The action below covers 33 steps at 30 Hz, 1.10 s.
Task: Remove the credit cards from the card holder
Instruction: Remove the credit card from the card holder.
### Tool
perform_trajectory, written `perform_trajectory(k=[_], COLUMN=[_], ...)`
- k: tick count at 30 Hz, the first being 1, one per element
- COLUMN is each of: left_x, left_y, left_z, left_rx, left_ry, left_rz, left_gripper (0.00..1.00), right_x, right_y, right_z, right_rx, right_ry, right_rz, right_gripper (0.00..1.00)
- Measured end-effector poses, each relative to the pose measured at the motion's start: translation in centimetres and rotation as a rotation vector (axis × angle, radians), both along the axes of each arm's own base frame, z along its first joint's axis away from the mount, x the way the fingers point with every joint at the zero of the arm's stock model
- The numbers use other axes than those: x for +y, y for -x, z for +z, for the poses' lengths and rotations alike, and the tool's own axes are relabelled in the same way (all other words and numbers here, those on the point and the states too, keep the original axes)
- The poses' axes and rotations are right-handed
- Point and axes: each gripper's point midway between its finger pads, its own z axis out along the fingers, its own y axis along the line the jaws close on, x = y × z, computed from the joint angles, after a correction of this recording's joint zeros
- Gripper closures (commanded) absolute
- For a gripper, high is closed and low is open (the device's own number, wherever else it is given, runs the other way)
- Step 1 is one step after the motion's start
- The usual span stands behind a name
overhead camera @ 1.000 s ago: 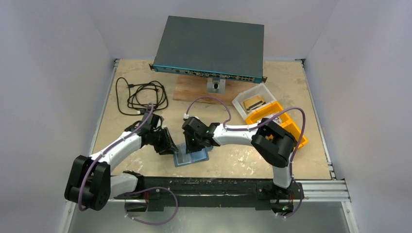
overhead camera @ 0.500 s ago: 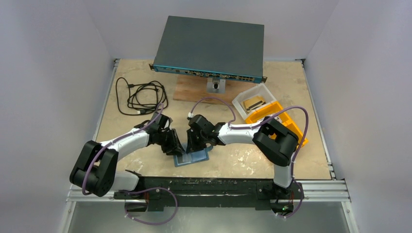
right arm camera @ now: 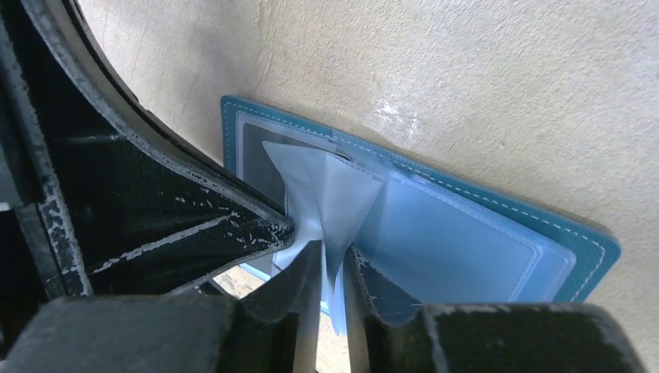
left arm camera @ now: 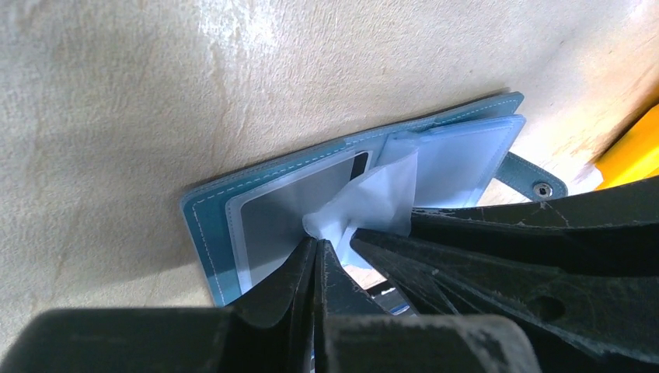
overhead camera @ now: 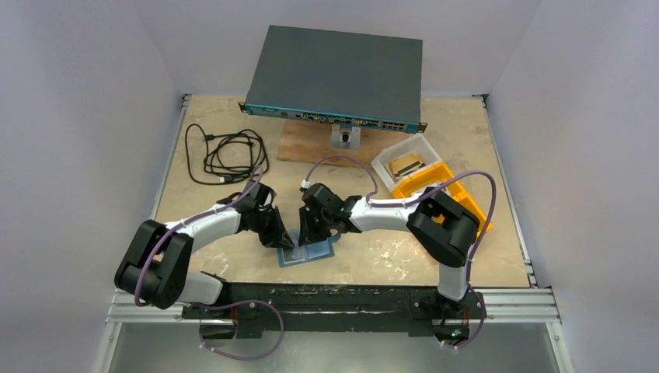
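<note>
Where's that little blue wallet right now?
Overhead view: the teal-blue folding card holder lies open at the tan table's near centre, between the left pincer and the right pincer.

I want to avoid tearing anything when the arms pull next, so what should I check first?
1. Card holder lying open: ok.
2. Right gripper has hold of the clear sleeve: not ok, the film runs between its opening fingers.
3. Left gripper has hold of something: cannot tell; its jaws are shut at the crumpled sleeve's tip.
4. Grey card out of its pocket: not ok, it sits inside.
5. A gripper is on the card itself: not ok, both are at the sleeve.
6. Snap tab clear of the fingers: ok, it lies off to the side.
</note>
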Motion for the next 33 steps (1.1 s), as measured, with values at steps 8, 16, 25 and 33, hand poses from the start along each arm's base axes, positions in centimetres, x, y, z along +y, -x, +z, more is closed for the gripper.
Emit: perform_trajectory(k=[8,16,25,33], left_x=[0.4,-0.1,-2.8,-6.3], left_y=[0.0,-0.1,-0.8,-0.7], left_z=[0.5,2.5,4.5,4.5], left_rx=[-0.019,-0.088,-0.133,-0.109], left_ry=[-0.015,0.019,0.057,0.061], left_rz=[0.008,-0.009,-0.089,-0.165], left_gripper=[1.0,1.0,0.92,0.76], right_x=[-0.7,-0.8,-5.2,-9.7], right_y=[0.0,-1.7,-3.3,-3.2], right_z=[2.6,8.2,10.6,10.9], right_rx=[-0.021,-0.131,-0.214,-0.24], right_ry=[0.003,-0.048,0.012,0.056], right_rz=[-0.008,-0.063,-0.186,-0.272], right_gripper=[0.57,0.56,0.54,0.54])
